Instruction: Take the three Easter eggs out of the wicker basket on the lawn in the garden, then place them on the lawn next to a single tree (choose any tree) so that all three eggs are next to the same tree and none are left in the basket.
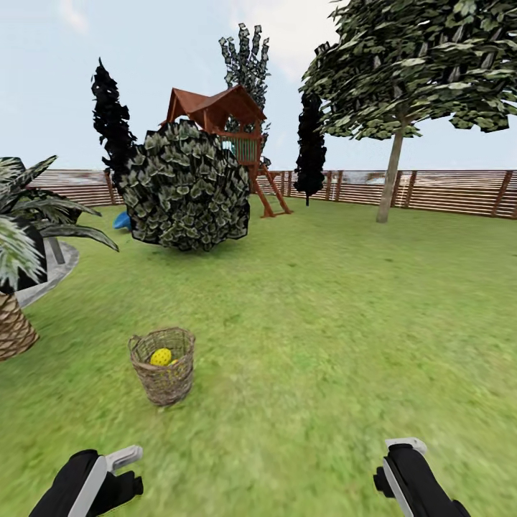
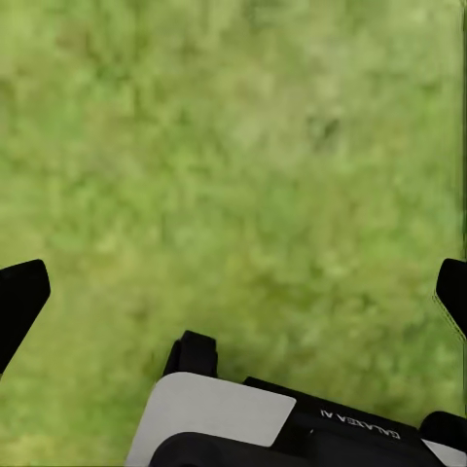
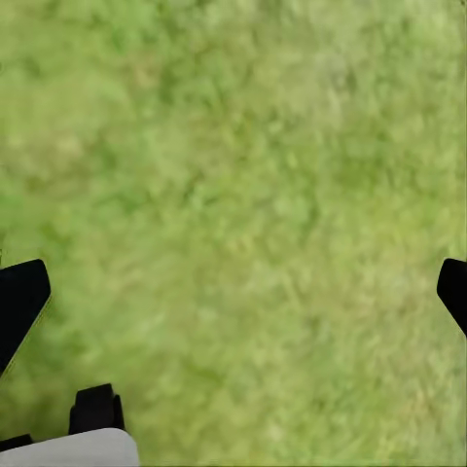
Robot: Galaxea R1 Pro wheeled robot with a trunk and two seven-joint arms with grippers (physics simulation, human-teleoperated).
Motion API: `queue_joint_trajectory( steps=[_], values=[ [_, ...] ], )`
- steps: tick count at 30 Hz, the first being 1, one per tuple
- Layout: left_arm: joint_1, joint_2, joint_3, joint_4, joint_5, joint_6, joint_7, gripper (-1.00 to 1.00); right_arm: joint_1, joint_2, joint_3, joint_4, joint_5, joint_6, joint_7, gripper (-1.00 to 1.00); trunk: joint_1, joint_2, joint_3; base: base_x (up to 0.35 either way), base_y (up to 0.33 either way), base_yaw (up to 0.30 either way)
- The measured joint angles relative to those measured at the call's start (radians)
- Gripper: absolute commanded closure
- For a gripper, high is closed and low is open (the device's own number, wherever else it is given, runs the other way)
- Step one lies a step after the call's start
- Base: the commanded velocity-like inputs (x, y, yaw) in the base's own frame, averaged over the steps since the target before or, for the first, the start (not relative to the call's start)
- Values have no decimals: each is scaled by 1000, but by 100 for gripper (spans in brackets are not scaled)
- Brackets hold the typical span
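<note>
Hands, left (image 2: 233, 292) and right (image 3: 233, 292), hang spread and empty over lawn (image 1: 323, 345). Basket (image 1: 163, 365) with an egg (image 1: 161, 356) sits ahead of your left; approach it first.

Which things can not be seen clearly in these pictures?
- Egg count: head view shows one Easter egg; the wicker basket wall hides the rest.
- Tree canopy: cut by the top and right edges.
- Palm: cut by the left edge.
- Blue object: half hidden behind the bush.
</note>
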Motion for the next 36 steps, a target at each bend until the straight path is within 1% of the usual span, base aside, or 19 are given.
queue_joint_trajectory(
  steps=[36],
  values=[
    [0, -2, -3, 0, 0, -1, 0, -100, 0, 0, 0, 1, -2, 0, 0, -100, 0, 0, 0, 346, 0, 0]
  ],
)
